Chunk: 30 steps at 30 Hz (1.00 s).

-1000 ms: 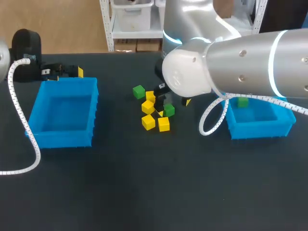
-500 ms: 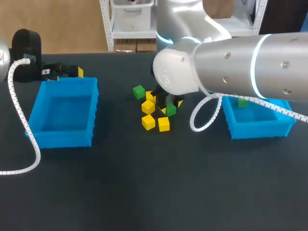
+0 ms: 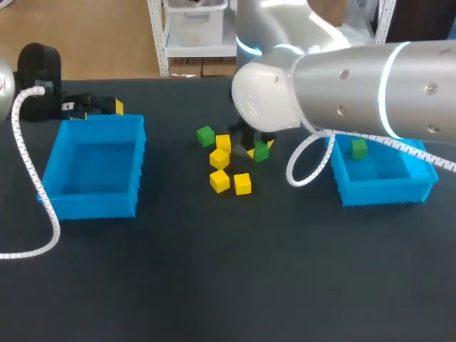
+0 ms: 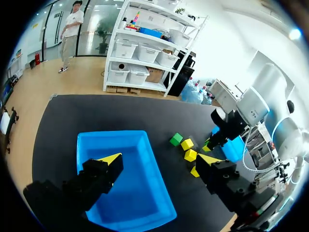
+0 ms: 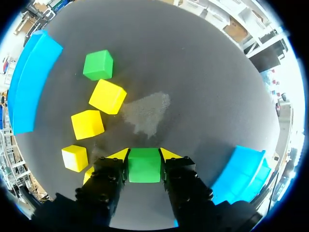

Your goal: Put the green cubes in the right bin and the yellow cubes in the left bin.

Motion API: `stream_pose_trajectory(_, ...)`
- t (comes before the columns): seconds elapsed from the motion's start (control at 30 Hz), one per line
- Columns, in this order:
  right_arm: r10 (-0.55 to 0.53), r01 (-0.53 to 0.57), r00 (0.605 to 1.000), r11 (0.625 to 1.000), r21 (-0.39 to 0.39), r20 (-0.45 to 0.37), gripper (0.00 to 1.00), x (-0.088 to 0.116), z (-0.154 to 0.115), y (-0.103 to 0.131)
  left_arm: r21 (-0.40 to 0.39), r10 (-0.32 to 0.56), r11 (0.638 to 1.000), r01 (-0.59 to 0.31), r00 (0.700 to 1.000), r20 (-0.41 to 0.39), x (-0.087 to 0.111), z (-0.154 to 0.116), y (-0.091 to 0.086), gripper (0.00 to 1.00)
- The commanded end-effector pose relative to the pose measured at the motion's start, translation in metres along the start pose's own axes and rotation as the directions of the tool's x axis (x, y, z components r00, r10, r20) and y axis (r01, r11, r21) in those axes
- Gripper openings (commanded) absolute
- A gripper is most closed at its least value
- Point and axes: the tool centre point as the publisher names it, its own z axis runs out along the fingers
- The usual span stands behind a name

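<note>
**Green cube in the grip, right bin waiting**

The right fingers (image 5: pixel 110 180) are clamping a green cube (image 5: pixel 144 165) from two sides, the yellow tips pressing its opposite faces. The cube is sitting just beside the loose pile in the middle of the worktop (image 3: pixel 214 271), apparently raised a little off it. The step in hand looks like the carry. The next move is calling for a lift clear of the pile, a swing over to the right bin (image 3: pixel 385 191), where one green cube (image 3: pixel 359 148) is already lying, and a release above the bin's floor.

The left fingers (image 4: pixel 99 171) are standing wide apart with nothing between them, hanging over the left bin (image 3: pixel 92 201), which is holding no cubes.

Another green cube (image 3: pixel 206 135) and four yellow cubes (image 3: pixel 219 158) are waiting on the worktop.

From the head view the right arm (image 3: pixel 342 92) is covering part of the right bin. In the right wrist view a yellow patch is peeking out beside one finger; whether it is a further cube cannot be told.
</note>
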Motion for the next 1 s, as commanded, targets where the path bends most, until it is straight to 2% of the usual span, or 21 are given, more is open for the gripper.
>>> stream_pose_trajectory(0.03, 0.013, -0.013, 0.999, 1.0, 0.007, 0.04, 0.0, 0.012, -0.016, -0.01, 0.009, 0.002, 1.0, -0.002, 1.0, 0.005, 0.001, 0.0, 0.002, 1.0)
stream_pose_trajectory(0.63, 0.109, -0.119, 0.982, 0.991, 0.062, 0.152, 0.0, 0.029, -0.075, -0.075, 0.009, 0.002, 1.0, -0.002, 1.0, 0.005, 0.001, 0.0, 0.002, 1.0)
stream_pose_trajectory(1.0, 0.206, -0.224, 0.961, 0.972, 0.077, 0.185, 0.0, 0.058, -0.088, -0.122, 0.009, 0.002, 1.0, -0.002, 1.0, 0.005, 0.001, 0.0, 0.002, 1.0)
